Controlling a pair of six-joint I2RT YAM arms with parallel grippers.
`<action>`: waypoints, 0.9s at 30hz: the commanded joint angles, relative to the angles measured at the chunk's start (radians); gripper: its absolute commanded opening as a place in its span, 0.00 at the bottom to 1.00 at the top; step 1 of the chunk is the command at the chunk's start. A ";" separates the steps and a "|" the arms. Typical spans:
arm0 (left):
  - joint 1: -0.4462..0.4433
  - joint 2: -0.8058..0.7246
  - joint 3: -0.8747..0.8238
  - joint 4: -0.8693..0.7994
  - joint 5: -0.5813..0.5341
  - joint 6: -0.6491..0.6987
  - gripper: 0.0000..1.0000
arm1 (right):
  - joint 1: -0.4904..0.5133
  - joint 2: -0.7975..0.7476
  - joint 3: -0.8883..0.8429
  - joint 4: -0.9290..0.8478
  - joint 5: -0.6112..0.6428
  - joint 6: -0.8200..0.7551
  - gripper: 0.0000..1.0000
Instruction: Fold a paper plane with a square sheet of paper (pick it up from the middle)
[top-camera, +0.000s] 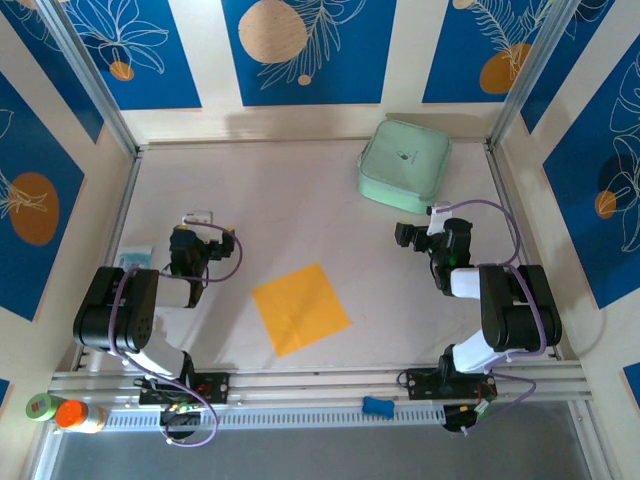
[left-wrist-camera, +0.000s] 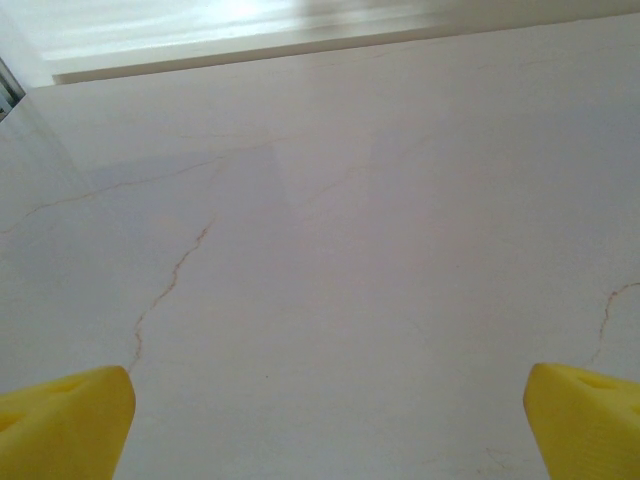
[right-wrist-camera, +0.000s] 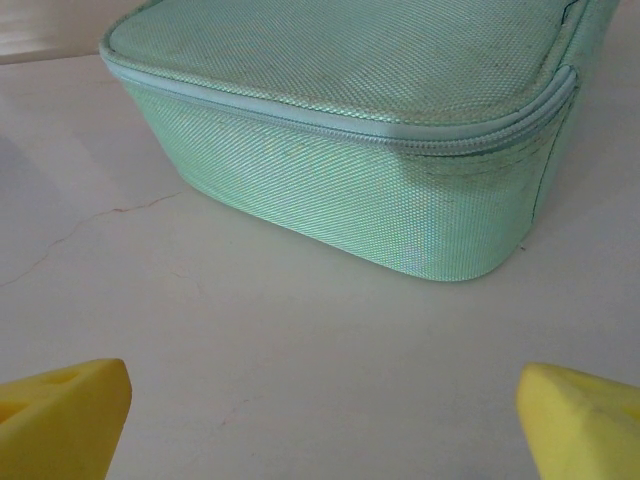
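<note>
Overhead view: the square sheet of paper (top-camera: 300, 308) lies flat on the tabletop (top-camera: 280, 200), turned slightly like a diamond, toward 6 o'clock from the tabletop's middle and between the 2 arms. No crease shows on it. The left end effector (top-camera: 200, 225) sits at about 10 o'clock from the sheet, well apart from it. The right end effector (top-camera: 428, 222) sits at about 2 o'clock, also well apart, near the mint-green case (top-camera: 404, 165), which rests at 1 o'clock by the back edge.

Left wrist view: 2 yellow fingertips (left-wrist-camera: 70, 420) stand wide apart at the lower corners, released, with bare pale tabletop between them and nothing held.

Right wrist view: its yellow fingertips (right-wrist-camera: 60, 415) are likewise spread and empty. The case sits ahead at 12 o'clock, not touched.

By my reading the task has not begun: no paper plane exists yet. Reaching the sheet, lifting it from the middle and every fold remain.
</note>
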 joint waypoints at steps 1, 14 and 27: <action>0.009 0.002 -0.001 0.027 0.018 0.003 0.99 | -0.005 0.000 -0.004 0.040 -0.018 -0.013 0.99; 0.005 -0.281 -0.026 -0.162 -0.087 -0.032 0.99 | 0.125 -0.304 0.286 -0.702 0.194 0.097 0.99; 0.004 -0.442 0.257 -0.742 0.007 -0.405 0.99 | 0.506 -0.173 0.640 -1.330 0.135 0.431 0.95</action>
